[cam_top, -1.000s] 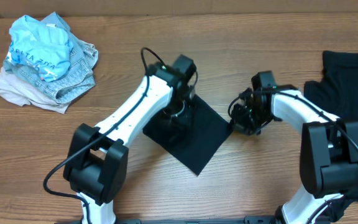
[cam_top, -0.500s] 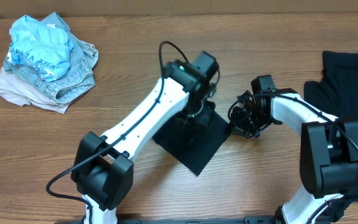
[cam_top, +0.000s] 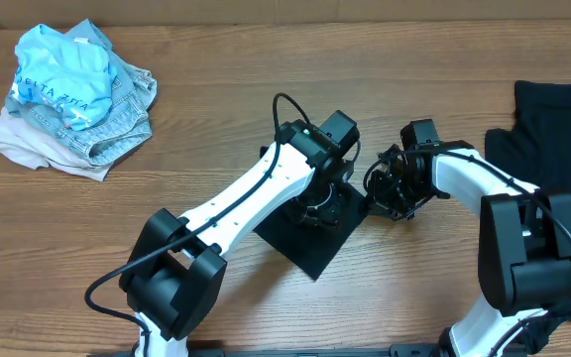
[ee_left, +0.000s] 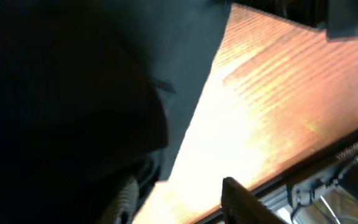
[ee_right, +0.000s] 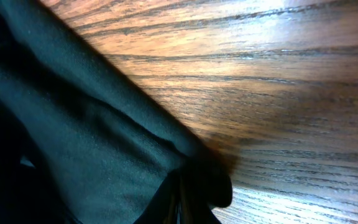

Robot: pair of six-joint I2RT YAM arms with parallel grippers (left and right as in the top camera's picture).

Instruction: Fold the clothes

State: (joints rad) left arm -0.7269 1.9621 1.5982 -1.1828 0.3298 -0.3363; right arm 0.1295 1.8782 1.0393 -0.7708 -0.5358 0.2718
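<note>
A folded black T-shirt (cam_top: 310, 238) lies at the table's middle as a slanted square. My left gripper (cam_top: 317, 206) hangs low over its upper right part. In the left wrist view the left gripper (ee_left: 178, 190) is open, with one finger over the cloth's (ee_left: 92, 93) edge and the other over bare wood. My right gripper (cam_top: 377, 195) is at the shirt's right corner. In the right wrist view the right gripper (ee_right: 180, 190) is shut on a fold of the black cloth (ee_right: 86, 124) right at the tabletop.
A pile of light blue, denim and beige clothes (cam_top: 72, 94) lies at the back left. More black clothes (cam_top: 553, 129) lie at the right edge, behind my right arm. Bare wooden table (cam_top: 87, 238) lies in front left.
My left arm has swung right across the folded shirt, closer to my right gripper, and now covers more of the shirt. The right gripper has stayed at the corner.
</note>
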